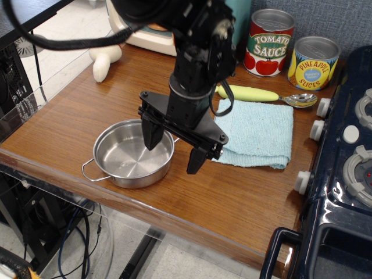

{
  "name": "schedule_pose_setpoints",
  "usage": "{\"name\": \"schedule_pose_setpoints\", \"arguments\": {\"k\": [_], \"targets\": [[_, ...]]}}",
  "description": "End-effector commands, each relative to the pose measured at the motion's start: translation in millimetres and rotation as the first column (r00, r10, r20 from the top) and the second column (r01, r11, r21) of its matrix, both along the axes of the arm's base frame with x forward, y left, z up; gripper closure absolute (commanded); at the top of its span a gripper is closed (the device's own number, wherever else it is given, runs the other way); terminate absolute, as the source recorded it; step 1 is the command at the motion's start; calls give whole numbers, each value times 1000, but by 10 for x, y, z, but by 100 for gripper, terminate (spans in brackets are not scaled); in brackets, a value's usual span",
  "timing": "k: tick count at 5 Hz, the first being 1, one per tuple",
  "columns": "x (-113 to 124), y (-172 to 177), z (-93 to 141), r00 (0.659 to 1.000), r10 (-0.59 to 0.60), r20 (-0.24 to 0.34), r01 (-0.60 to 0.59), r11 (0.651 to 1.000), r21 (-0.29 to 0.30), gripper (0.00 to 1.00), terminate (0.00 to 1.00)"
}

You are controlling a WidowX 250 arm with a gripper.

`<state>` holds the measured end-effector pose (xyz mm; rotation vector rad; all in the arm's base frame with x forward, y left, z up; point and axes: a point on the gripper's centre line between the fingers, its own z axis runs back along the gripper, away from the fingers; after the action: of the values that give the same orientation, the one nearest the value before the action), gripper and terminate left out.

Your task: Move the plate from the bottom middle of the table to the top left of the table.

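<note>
The shallow round shiny stainless-steel plate with two thin wire loop handles is found at the near middle of the brown wood-grain table, close to its rounded front edge; the black two-fingered gripper is seen spread wide open, nothing held. The key relation: the plate's right rim is straddled by the jaws, one finger being poised over the inside of the pan near its far right wall and the other hung outside the rim over bare wood, just beside the folded light blue cloth; so the plate is placed mostly to the left of and a bit below the gripper, with only its right edge under the gap. Whether the inner finger is touching the pan floor can't be told (it looks slightly raised, honestly). The plate's handle axis is run from near-left to far-right, and the far handle is mostly hidden behind the gripper. A lowering and a closing on that rim would probably be called for next; then the plate would have to be carried toward the far left corner, where a white toy mushroom is lying, so some crowding could be expected there.
</note>
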<state>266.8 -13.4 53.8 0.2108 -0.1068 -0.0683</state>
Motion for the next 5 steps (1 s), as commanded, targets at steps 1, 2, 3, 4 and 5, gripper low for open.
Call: {"name": "schedule_pose_setpoints", "arguments": {"k": [1,2,3,4,5], "targets": [[44,180,-209,999,41,-28,-40,999,23,0,0],[46,229,-317,997,24,-74,-23,1000,14,0,0],[40,234,-394,995,5,-99,-4,1000,8,100,0],[20,217,-361,995,-11,-98,11,1000,5,100,0],[6,223,-303,996,-20,-91,20,1000,-2,100,0]]}}
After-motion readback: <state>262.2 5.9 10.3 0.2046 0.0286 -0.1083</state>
